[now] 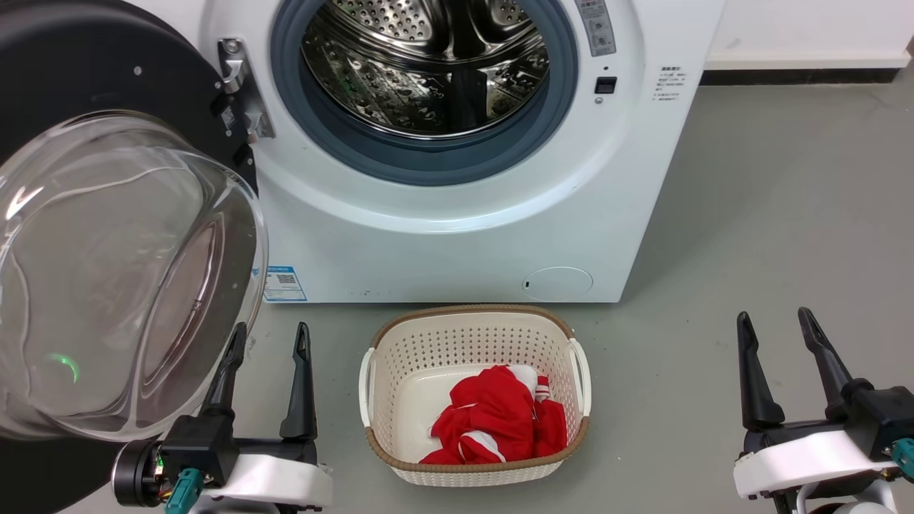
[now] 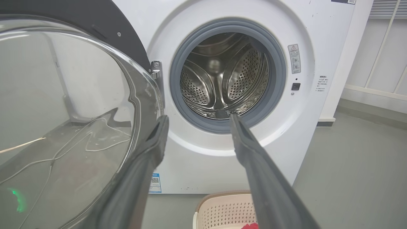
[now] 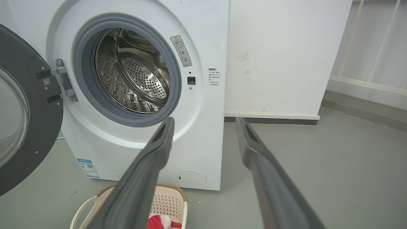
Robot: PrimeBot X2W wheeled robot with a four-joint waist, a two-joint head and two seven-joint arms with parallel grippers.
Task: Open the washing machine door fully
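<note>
There's the door [image 1: 121,271], hanging wide off its hinge [image 1: 239,86], swung out left of the machine [image 1: 443,228], glass bowl toward us, drum bare. The left gripper [image 1: 271,330] sits spread and empty before the machine's left corner, one finger right beside the bowl's edge. Contact? Can't call it. The right gripper [image 1: 774,316], spread and empty too, waits off the machine's right side. If there's more swing to be had, I'd nudge the black rim, not the glass, slowly along the hinge's arc, stopping at resistance.
</note>
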